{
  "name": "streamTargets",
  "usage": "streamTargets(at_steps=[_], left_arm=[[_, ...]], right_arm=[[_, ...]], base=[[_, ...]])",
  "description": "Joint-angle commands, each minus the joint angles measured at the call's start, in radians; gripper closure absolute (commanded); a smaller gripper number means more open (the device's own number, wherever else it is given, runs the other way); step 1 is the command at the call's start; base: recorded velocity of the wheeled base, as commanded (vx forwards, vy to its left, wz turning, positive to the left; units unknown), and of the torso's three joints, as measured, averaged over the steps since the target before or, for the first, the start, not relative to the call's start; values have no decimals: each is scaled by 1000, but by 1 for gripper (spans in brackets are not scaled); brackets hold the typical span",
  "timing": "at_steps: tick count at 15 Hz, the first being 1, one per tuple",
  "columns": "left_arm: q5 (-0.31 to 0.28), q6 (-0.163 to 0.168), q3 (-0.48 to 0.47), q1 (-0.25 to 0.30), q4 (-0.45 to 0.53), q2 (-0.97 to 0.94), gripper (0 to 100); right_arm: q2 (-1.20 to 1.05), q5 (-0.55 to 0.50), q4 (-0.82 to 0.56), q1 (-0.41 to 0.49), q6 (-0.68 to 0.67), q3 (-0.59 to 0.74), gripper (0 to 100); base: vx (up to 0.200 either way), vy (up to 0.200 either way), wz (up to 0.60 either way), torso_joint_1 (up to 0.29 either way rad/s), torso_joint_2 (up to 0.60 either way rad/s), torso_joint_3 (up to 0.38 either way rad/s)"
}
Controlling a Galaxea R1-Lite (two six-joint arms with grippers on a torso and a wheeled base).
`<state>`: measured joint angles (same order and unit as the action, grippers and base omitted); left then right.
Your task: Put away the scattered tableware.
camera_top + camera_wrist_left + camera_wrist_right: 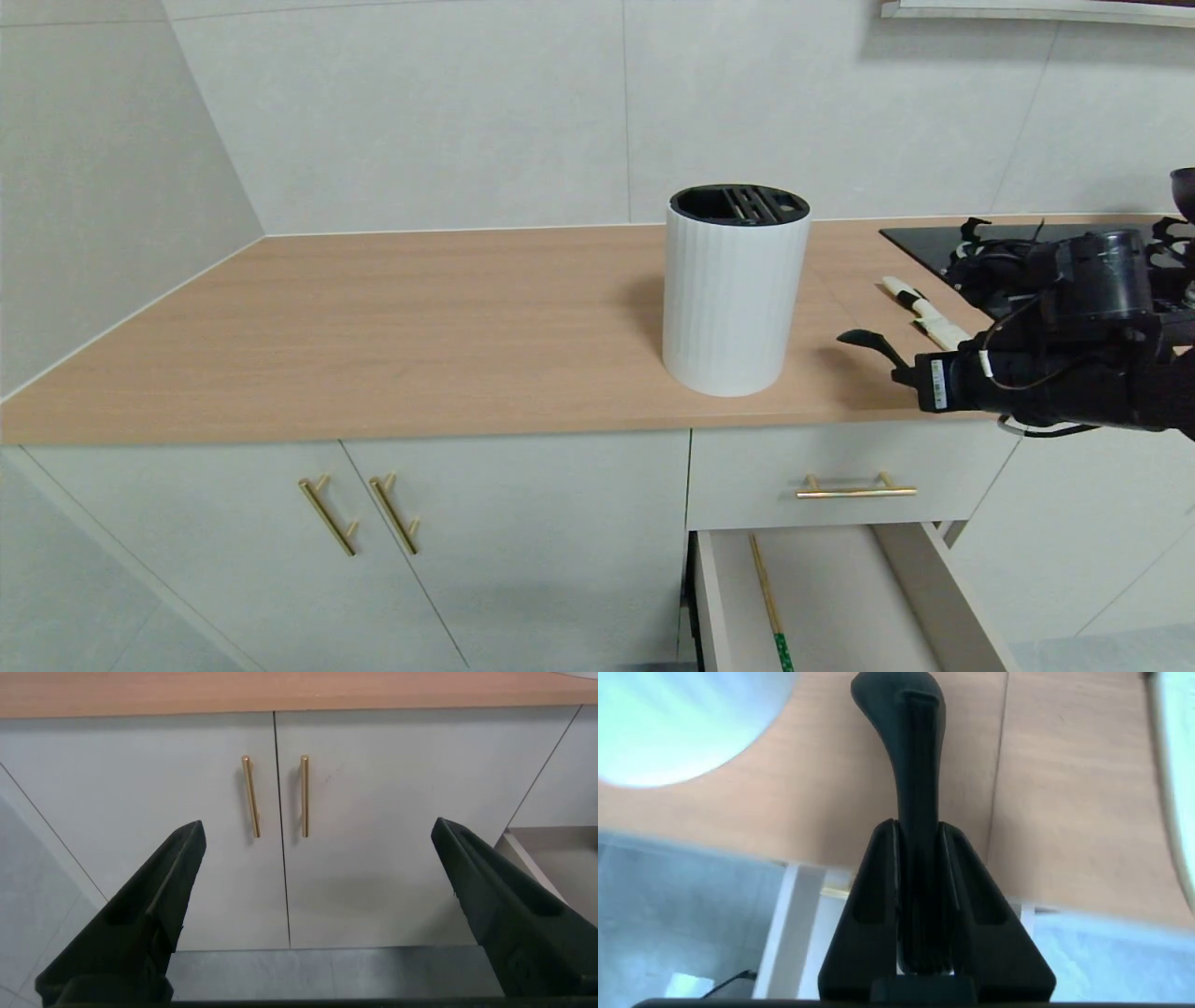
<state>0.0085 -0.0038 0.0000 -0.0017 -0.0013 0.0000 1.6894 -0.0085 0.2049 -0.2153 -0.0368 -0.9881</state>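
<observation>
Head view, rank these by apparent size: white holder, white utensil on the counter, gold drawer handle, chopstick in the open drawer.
1. white holder, clearly largest.
2. chopstick, longest of the rest, though cut off at the picture's edge.
3. gold drawer handle and white utensil: look about alike; the utensil lies farther away.

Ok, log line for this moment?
right gripper: shut on black utensil, near holder | left gripper: open, facing cabinet doors | drawer: open
</observation>
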Motion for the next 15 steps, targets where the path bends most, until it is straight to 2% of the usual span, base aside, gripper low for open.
streamTargets(at_steps=[1,6,10,15], left_arm=[[-1,-1,0,0,0,2,0],[-1,-1,0,0,0,2,0],[1,-1,0,0,0,2,0],[1,-1,0,0,0,2,0]], right_arm=[[-152,-16,2,-30,-21,98,100],[-341,-8,7,-65,-29,341,100],[-339,-5,4,-73,-23,358,100],[-309,-7,10,-127,-23,382,100]], base=[[0,0,0,0,0,0],[0,0,0,0,0,0],[0,0,0,0,0,0],[0,0,0,0,0,0]])
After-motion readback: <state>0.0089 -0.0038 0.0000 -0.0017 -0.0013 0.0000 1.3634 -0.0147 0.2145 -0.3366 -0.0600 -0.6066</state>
